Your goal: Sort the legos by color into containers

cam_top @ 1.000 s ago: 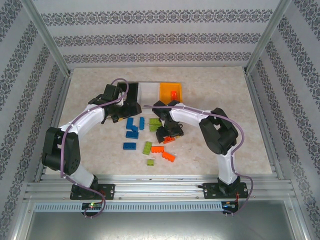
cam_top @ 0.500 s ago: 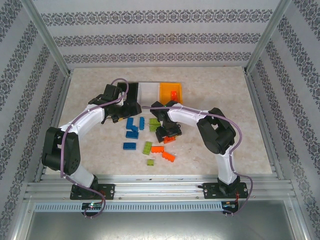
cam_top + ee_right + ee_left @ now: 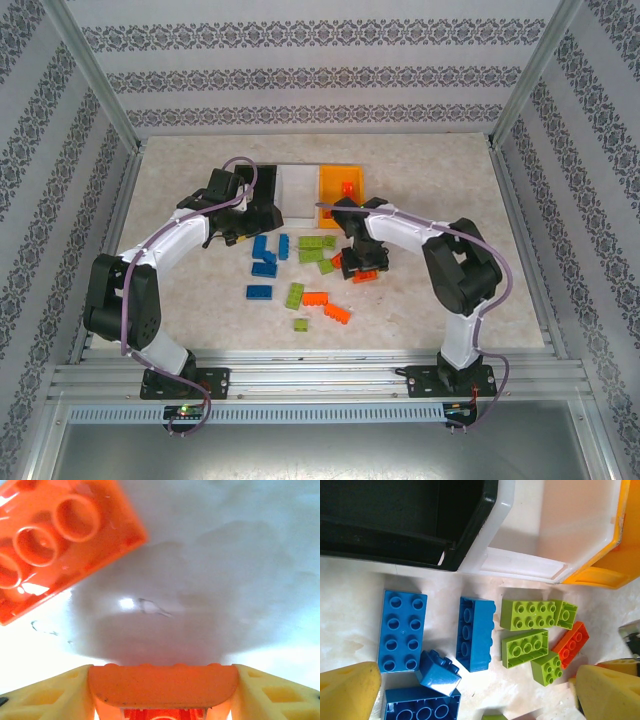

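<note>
Gripping an orange brick (image 3: 162,685) between its fingers (image 3: 45,695), the right end effector (image 3: 363,267) has shifted rightward from the loose legos (image 3: 295,294), apparently lifted just off the surface (image 3: 450,220), near the orange bin (image 3: 324,185). Left end effector (image 3: 477,695) hangs wide open over blue bricks (image 3: 402,630).

Work surface: a table (image 3: 440,300) with a pale beige, marbled top; close up, the tabletop (image 3: 350,590) looked whitish and faintly stained. Enclosure: a back wall (image 3: 320,70), left wall (image 3: 45,200) and right wall (image 3: 600,200), papered white with grey ornamental bands (level at the back, slanting along the sides). Metal posts (image 3: 92,75) stood at the far corners. Aluminium rails (image 3: 320,378) ran along the near edge, with a perforated strip (image 3: 320,412) and a grey sheet (image 3: 320,455) beyond them.
</note>
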Controlling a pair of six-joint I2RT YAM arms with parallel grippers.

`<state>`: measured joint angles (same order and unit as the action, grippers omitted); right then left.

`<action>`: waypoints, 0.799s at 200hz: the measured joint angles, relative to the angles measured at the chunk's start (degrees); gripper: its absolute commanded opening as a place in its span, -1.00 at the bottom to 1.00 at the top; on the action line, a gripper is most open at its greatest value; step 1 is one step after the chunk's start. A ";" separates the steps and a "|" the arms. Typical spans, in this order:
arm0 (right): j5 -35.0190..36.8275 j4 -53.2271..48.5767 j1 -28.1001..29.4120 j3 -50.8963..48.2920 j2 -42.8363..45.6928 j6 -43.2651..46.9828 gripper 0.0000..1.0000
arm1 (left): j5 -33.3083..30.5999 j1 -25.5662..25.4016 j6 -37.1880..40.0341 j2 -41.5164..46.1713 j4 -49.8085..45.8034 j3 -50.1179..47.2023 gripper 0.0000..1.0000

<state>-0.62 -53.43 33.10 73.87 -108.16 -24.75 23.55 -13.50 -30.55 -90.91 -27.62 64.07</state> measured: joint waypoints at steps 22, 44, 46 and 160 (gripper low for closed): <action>-0.26 -0.33 -2.58 0.02 3.78 -0.81 0.23 | 0.00 0.00 0.00 0.00 0.00 0.02 1.00; -1.38 -1.38 -5.29 1.57 6.51 -1.68 0.23 | 0.04 0.00 0.00 -0.22 0.02 0.02 1.00; -1.51 -1.46 -5.51 1.90 6.67 -1.73 0.23 | 0.04 0.00 0.00 -0.24 0.00 0.02 1.00; -11.80 -2.67 -9.88 33.70 -4.42 -7.30 0.22 | -0.04 1.62 3.17 -0.52 -0.50 2.71 1.00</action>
<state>-12.43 -56.10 23.22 107.57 -112.57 -32.05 23.51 -11.88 -27.38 -91.44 -28.12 66.78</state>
